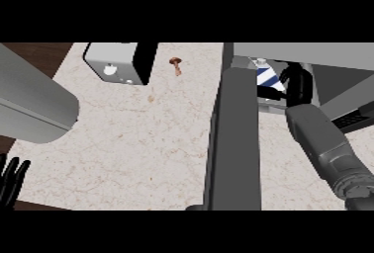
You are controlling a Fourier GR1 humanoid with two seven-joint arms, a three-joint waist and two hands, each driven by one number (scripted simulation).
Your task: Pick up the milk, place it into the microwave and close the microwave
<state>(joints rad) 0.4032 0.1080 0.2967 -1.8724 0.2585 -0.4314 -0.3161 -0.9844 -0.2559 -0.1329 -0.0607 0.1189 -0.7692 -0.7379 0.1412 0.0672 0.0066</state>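
The milk (269, 79), a white carton with blue stripes, stands upright inside the open microwave (329, 57) at the upper right. My right hand (300, 86) reaches into the cavity and lies along the carton's right side, its fingers curled and its thumb across the carton's front, so it reads as closed around the carton. The microwave door (235, 143) is swung wide open and juts toward me as a long dark grey slab, left of my right forearm. Low at the left edge my left hand (11, 180) rests open, fingers up.
A white and black toaster-like appliance (120, 62) stands at the counter's back. A small brown mushroom (176, 64) lies to its right. A large grey rounded body (29, 108) covers the left side. Dark wood shows beyond the counter's left edge.
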